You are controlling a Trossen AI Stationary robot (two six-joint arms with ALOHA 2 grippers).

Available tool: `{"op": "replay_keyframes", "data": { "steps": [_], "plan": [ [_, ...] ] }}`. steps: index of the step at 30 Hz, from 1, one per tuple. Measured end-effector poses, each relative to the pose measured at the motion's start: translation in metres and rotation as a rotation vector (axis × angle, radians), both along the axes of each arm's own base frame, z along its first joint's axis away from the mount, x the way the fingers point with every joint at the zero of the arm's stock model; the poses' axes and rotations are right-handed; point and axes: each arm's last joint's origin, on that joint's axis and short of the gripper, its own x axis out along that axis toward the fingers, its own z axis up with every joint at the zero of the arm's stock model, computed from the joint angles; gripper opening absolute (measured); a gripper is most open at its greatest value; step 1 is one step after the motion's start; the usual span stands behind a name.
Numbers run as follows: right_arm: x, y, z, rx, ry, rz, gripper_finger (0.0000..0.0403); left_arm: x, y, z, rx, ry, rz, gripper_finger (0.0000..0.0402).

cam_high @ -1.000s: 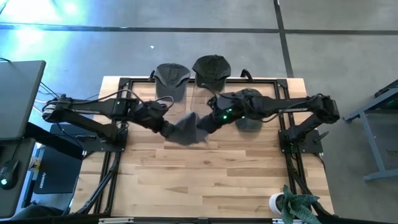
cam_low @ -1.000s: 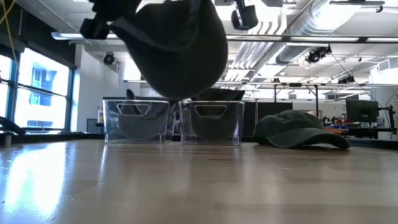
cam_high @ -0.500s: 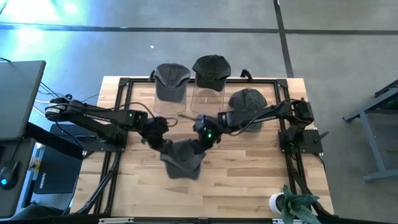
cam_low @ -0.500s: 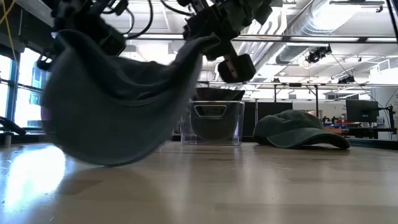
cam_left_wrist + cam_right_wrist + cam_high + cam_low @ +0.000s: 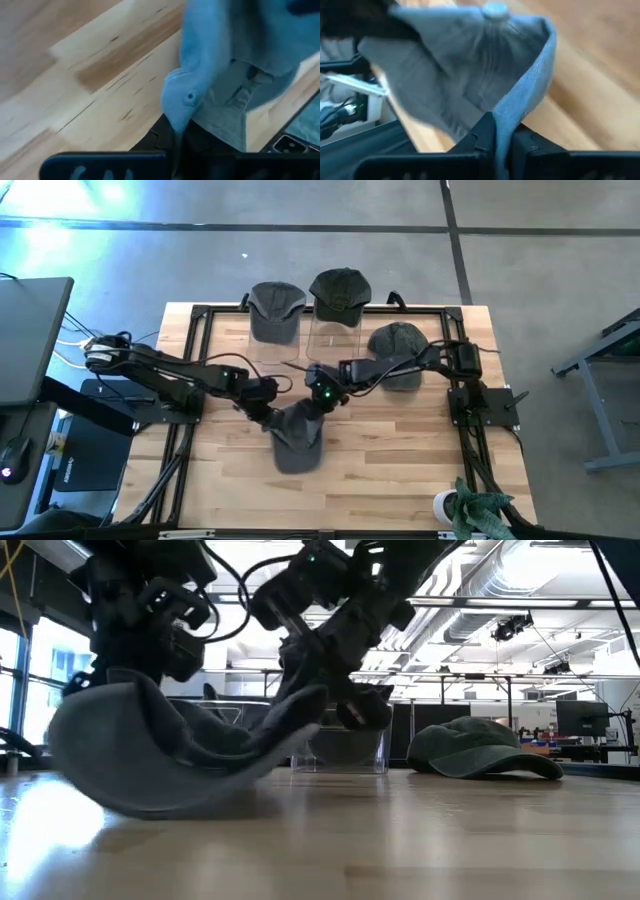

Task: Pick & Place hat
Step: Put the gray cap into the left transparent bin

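Hat (image 5: 297, 438), grey and soft, lies low over the middle of the table (image 5: 400, 470), strung between the two arms, its lowest part at or just above the wood in the low view (image 5: 170, 765) (actual contact cannot be confirmed). Left gripper (image 5: 268, 416) sits at the hat's left edge; its wrist view shows the jaws closed tight on a fold of the fabric (image 5: 210, 100), the bulk of the cap hanging forward of them. Right gripper (image 5: 316, 402) sits at the hat's upper right edge, just beside the left one; its wrist view shows a pinch of the rim (image 5: 520, 95) standing between narrow jaws, the crown spreading out ahead of them. Whether this grip is firm or beginning to ease cannot be told. From above, the hat's long axis runs from the jaws toward the near edge of the table, brim end farthest from both. Both arms are about equally near, each touching the fabric. Judgement: the coming move turns on releasing both holds so the cap settles flat where it hangs. Two clear bins (image 5: 300, 335) carrying other caps, and a dark green cap (image 5: 397, 340) to their right, stand well apart at the far side.
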Motion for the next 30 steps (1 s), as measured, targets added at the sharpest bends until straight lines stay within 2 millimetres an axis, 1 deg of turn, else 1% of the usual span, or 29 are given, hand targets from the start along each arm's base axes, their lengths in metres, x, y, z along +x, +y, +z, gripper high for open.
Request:
{"op": "replay_keyframes", "data": {
  "steps": [2, 4, 7, 9, 12, 14, 17, 18, 20, 22, 25, 27, 30],
  "plan": [
    [0.0, -0.005, 0.001, -0.035, -0.017, -0.002, 0.005, 0.003, 0.001, -0.001, 0.008, -0.023, -0.013, 0.0017],
    [-0.003, -0.011, 0.006, -0.057, -0.014, 0.005, 0.0077, 0.003, 0.005, -0.001, -0.003, -0.024, -0.029, 0.0035],
    [-0.009, -0.018, 0.021, -0.09, -0.036, 0.009, 0.0113, 0.0, 0.014, 0.0, -0.021, -0.013, -0.048, 0.0069],
    [-0.015, -0.021, 0.03, -0.126, -0.037, 0.022, 0.0129, -0.004, 0.018, 0.007, -0.021, -0.035, -0.069, 0.0091],
    [-0.022, -0.02, 0.042, -0.197, -0.055, 0.066, 0.0139, -0.012, 0.025, 0.019, -0.014, -0.036, -0.063, 0.0116],
    [-0.024, -0.015, 0.054, -0.258, -0.13, 0.141, 0.0139, -0.015, 0.027, 0.029, 0.019, -0.041, -0.054, 0.0124],
    [-0.021, -0.004, 0.062, -0.357, -0.255, 0.275, 0.014, -0.023, 0.026, 0.045, 0.068, -0.096, -0.067, 0.0126],
    [-0.019, -0.002, 0.06, -0.382, -0.283, 0.304, 0.014, -0.024, 0.025, 0.047, 0.076, -0.113, -0.085, 0.0126],
    [-0.011, 0.0, 0.052, -0.412, -0.327, 0.351, 0.014, -0.028, 0.022, 0.049, 0.089, -0.104, -0.101, 0.0126],
    [-0.003, -0.002, 0.038, -0.422, -0.345, 0.369, 0.014, -0.038, 0.022, 0.05, 0.096, -0.06, -0.098, 0.0126],
    [0.009, -0.005, 0.017, -0.403, -0.359, 0.343, 0.0135, -0.049, 0.022, 0.054, 0.106, -0.031, -0.1, 0.0127],
    [0.02, -0.007, 0.004, -0.37, -0.375, 0.327, 0.0122, -0.057, 0.022, 0.057, 0.116, -0.017, -0.099, 0.0127],
    [0.041, -0.008, -0.019, -0.34, -0.382, 0.329, 0.0088, -0.066, 0.022, 0.061, 0.128, -0.017, -0.095, 0.0127]
  ]
}}
